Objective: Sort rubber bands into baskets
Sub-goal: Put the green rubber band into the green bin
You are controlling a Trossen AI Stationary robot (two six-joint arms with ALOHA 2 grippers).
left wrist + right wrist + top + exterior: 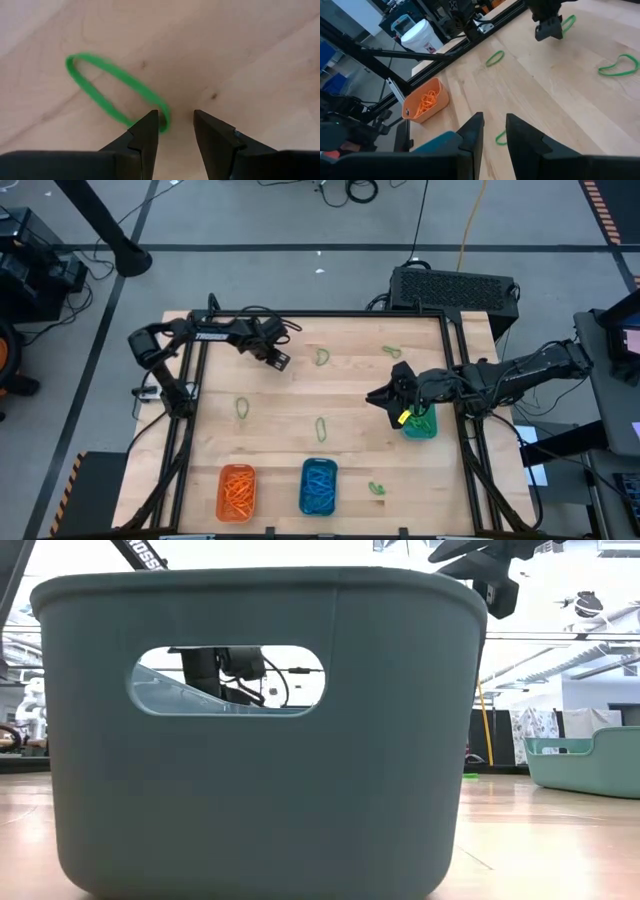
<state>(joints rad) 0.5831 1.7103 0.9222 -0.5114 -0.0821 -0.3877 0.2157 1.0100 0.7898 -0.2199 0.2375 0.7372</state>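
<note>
Under left claw | green rubber band lies flat | long axis diagonal

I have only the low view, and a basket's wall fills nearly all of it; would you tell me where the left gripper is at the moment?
Observer: The left gripper hangs open over bare wood, with a green rubber band lying just ahead of its fingertips.
Operator: Thank you. Are other bands loose?
Observer: Yes, the high view shows five loose green bands on the table, none orange or blue.
Operator: And the right gripper?
Observer: The right gripper is beside the teal basket, at the table's right side.
</note>
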